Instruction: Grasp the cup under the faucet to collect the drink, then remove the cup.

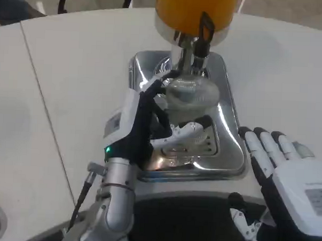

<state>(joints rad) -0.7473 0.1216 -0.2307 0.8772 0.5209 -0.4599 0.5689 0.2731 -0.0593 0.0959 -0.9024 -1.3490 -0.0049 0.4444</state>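
Head view: cup (191, 95) is held above the tray (229, 150) under the faucet (199, 45). Advice: keep it upright and centred beneath the spout while filling. Left hand (144, 130) wraps the cup, fingers around its side. Right hand (279, 157) is held above the counter (72, 68), fingers extended, holding nothing.

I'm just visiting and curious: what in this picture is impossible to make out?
- Head view: the cup is clear and blurred; whether any drink is in it cannot be told.
- The orange dispenser is cut off by the top edge.
- The left hand covers the cup's near side, hiding where its fingers meet it.
- The right hand runs off the right edge.
- The tray grille is partly hidden by the left hand.
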